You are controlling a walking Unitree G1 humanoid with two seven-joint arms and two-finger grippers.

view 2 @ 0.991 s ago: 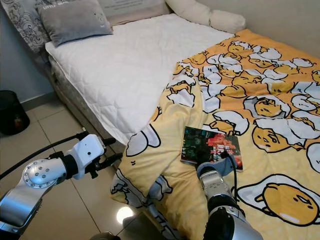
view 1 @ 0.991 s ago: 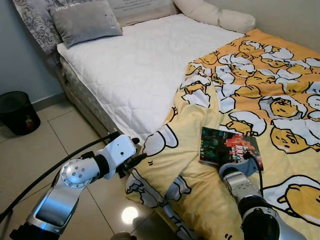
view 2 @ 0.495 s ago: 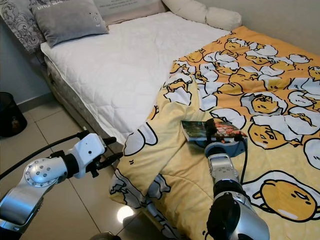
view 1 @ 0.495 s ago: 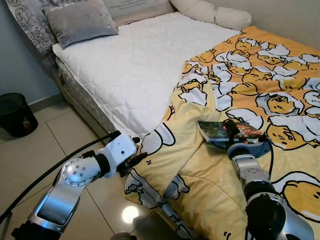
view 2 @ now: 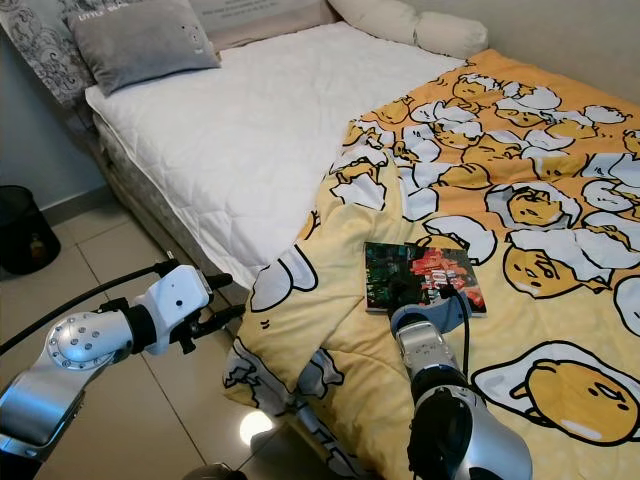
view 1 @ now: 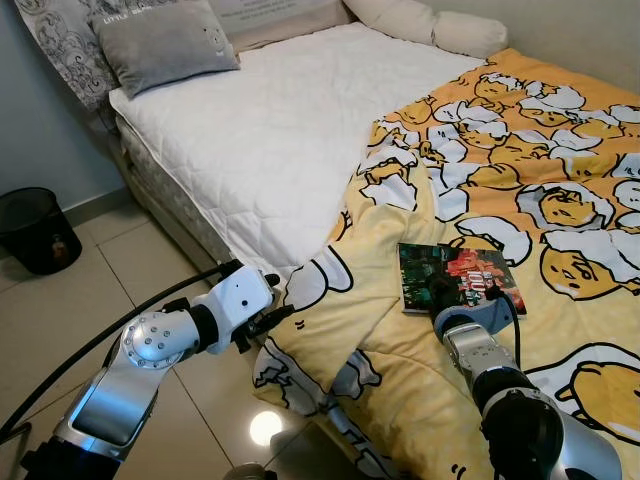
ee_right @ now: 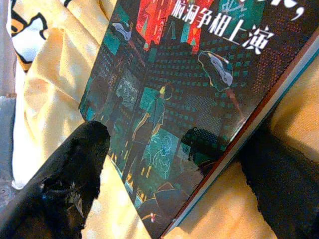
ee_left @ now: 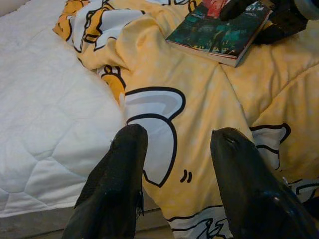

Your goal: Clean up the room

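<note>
Straddling the book (view 1: 454,279), your right tool (ee_right: 169,164) has its fingers apart, one above the cover, one beneath; the book rests on the egg-print blanket (view 1: 560,150). Your left tool (ee_left: 177,189) hangs spread beside the bed (view 1: 260,120).

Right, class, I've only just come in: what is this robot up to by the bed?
The right gripper is at a book lying on the yellow egg-print blanket, its fingers spread with one on the cover and one under the edge, not clamped. The left gripper hovers open at the blanket's hanging edge beside the white mattress.
</note>
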